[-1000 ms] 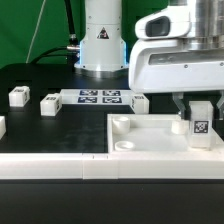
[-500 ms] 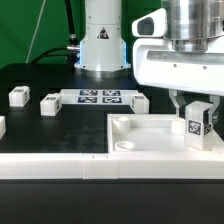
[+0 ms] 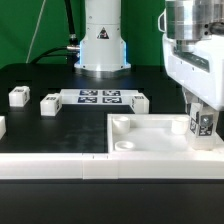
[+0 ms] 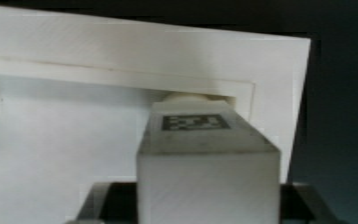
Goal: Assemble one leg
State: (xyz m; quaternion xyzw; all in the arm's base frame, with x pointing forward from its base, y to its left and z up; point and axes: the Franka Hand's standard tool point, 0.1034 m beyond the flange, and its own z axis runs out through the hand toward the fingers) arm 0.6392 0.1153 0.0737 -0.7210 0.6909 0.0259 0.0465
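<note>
- Clamping the leg (image 3: 203, 125) between closed jaws, gripped by two opposite sides, tag face turned toward the exterior camera.
- Holding it upright, long axis vertical, directly beneath the jaws, at the corner of the panel (image 3: 150, 132) on the exterior view's right.
- Cannot tell whether touching the panel or hanging just above it.
- From the wrist view, looking along the leg to a corner socket (image 4: 188, 98) just beyond its end.
- Judging the coming move: opening the jaws to release the leg.
- Leaving loose white blocks (image 3: 50, 103) on the table (image 3: 40, 125), near the marker board (image 3: 100, 97), well apart.
</note>
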